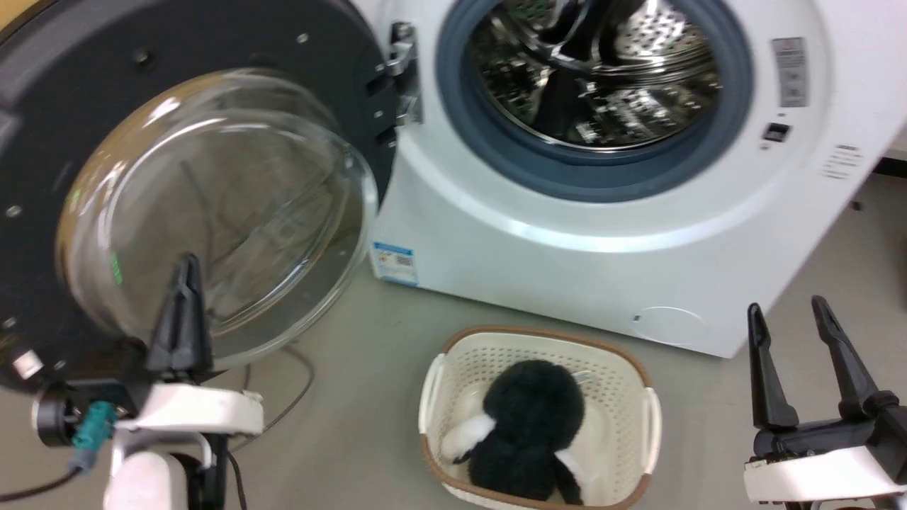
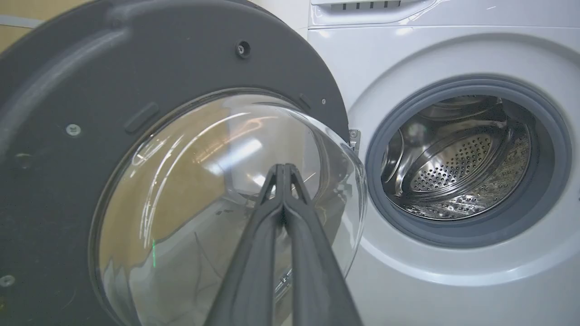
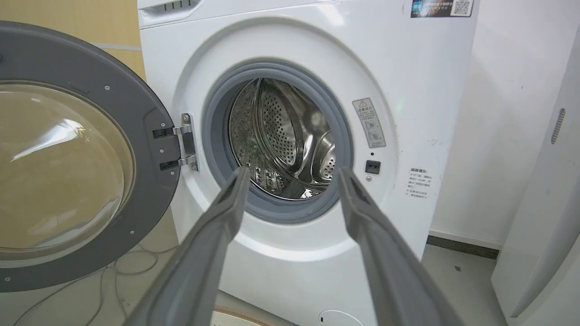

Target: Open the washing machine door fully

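The washing machine door (image 1: 85,127) stands swung wide to the left on its metal hinge (image 1: 402,71), inner side and bulging glass bowl (image 1: 220,212) facing me. The white washing machine (image 1: 602,269) shows its grey-ringed steel drum (image 1: 595,71). My left gripper (image 1: 186,263) is shut with nothing in it, its tips in front of the glass bowl (image 2: 226,190); whether they touch the glass I cannot tell. At the lower right my right gripper (image 1: 786,308) is open and empty, pointing at the drum opening (image 3: 285,140). The door (image 3: 68,154) also shows in the right wrist view.
A cream laundry basket (image 1: 432,397) with a black-and-white plush toy (image 1: 528,432) sits on the floor in front of the machine. Cables (image 1: 297,397) lie on the floor under the door. A white appliance (image 3: 543,203) stands right of the machine.
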Motion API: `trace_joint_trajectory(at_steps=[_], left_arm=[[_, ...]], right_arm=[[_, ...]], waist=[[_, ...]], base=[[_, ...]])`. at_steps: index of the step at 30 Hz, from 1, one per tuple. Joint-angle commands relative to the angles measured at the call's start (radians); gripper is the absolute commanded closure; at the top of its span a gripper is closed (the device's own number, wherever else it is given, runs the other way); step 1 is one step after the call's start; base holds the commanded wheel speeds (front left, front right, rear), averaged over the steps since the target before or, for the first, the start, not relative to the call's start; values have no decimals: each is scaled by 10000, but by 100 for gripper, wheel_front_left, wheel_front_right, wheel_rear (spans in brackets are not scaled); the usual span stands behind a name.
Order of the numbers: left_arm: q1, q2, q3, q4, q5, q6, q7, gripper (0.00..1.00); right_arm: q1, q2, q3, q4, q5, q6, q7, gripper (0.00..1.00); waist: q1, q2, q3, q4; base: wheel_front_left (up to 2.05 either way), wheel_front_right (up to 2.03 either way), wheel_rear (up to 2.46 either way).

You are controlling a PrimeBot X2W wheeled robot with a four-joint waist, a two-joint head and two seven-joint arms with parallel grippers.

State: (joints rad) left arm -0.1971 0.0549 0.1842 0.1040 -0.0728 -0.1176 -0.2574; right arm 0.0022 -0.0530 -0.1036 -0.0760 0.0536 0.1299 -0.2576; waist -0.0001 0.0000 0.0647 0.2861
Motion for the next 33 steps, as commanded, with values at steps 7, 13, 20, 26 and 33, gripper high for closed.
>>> trace_joint_trajectory(at_steps=[7,13,20,26,33], left_arm=[[660,-37,-553,-326,-15,26,-44,0],[1119,-43,-923,-496,-102,68,-44,0],[1586,-45,-1245,-386,119,412,-44,0],[1832,-46,-1339,-194,-11,646,-44,0],[1785,-61,-1375,-203,10,799,38,100]], right_arm=[[224,27,-20,-135,128,8,-42,0],[352,28,20,-99,183,8,-42,0],[468,28,105,-21,257,8,-42,0],[563,28,244,76,309,8,-42,0],[502,-2,220,98,277,0,28,100]], waist=[[1,0,-278,-997],[1,0,-380,-1616],[1,0,-469,-2207],[1,0,-500,-2529],[1,0,-504,-2598]], base=[[0,0,0],[0,0,0],[0,0,0],[0,0,0],[0,0,0]])
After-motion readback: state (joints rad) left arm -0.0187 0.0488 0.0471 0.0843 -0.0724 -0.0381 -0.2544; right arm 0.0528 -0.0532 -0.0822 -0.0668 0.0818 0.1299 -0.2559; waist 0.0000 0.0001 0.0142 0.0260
